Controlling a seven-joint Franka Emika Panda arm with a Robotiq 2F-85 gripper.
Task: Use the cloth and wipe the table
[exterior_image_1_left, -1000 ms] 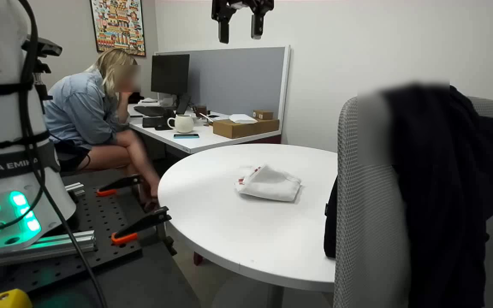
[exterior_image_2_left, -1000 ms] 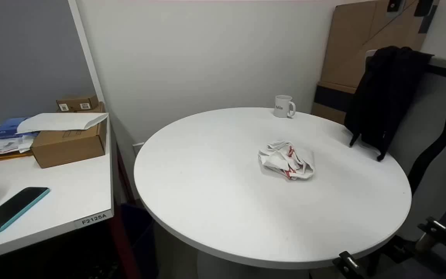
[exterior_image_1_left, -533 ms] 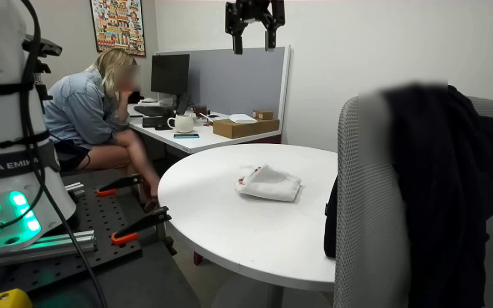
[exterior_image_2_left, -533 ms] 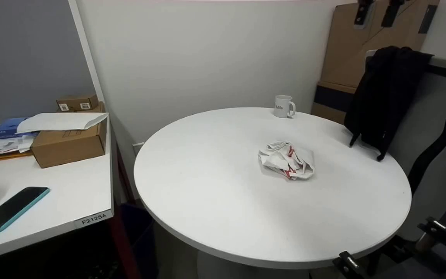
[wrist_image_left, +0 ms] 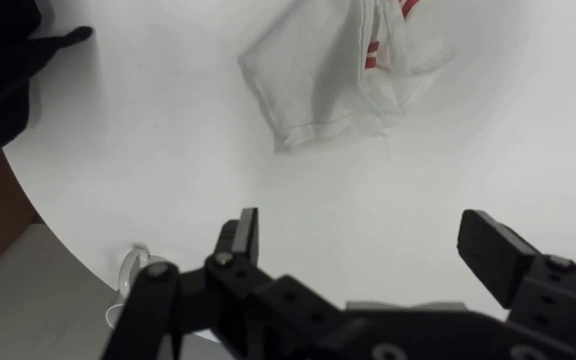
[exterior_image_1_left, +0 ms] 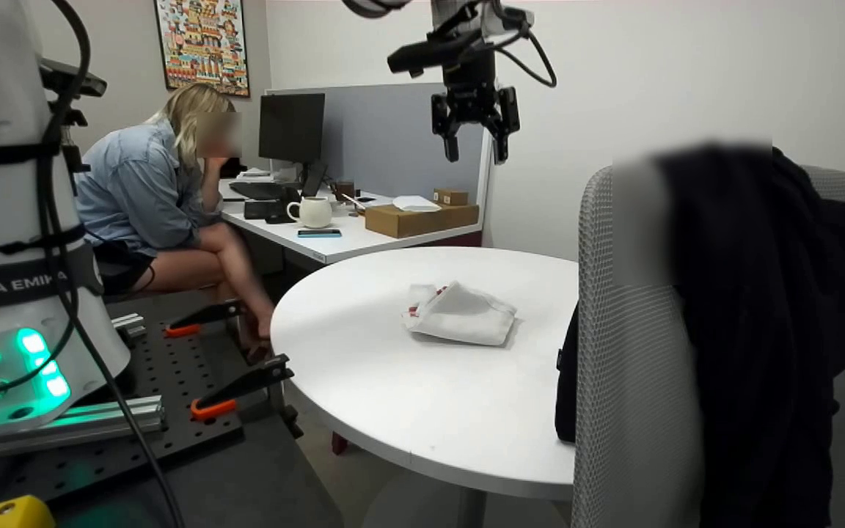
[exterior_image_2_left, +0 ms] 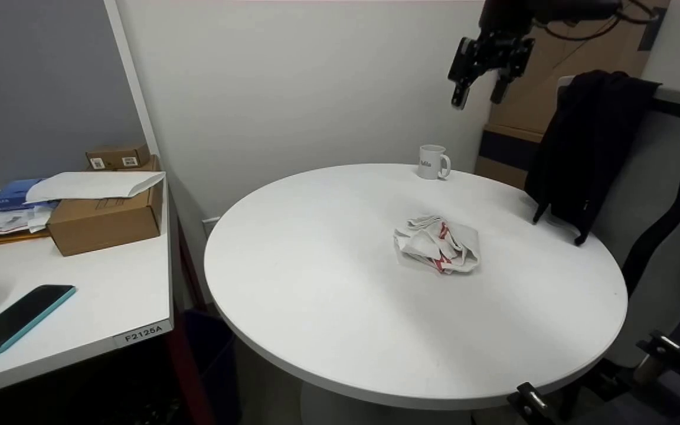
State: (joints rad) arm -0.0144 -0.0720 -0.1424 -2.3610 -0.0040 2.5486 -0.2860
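Counter (exterior_image_2_left: pixel 316 277): round, smooth wht. top w/ pale rim.
Cloth (exterior_image_2_left: pixel 437 245): wht. fabric, red stripes; crumpled, loosely folded, soft raised creases; lies approx. mid-counter.
Pincer (exterior_image_1_left: pixel 477 155): blk., angular; fingers (wrist_image_left: pixel 493 255) spread wide, raised over counter, apart fr. cloth.
Mug (exterior_image_2_left: pixel 430 162): wht., cylindrical, loop handle, dk. lettering; upright nr. rim.
Chair (exterior_image_1_left: pixel 613 367): gry. mesh back, soft blk. garment (exterior_image_2_left: pixel 594 141) draped over top.
Carton (exterior_image_2_left: pixel 104 224): brn. cardboard, rectangular; on desk (exterior_image_2_left: pixel 110 283), flat wht. packet (exterior_image_2_left: pixel 89 186) on top.
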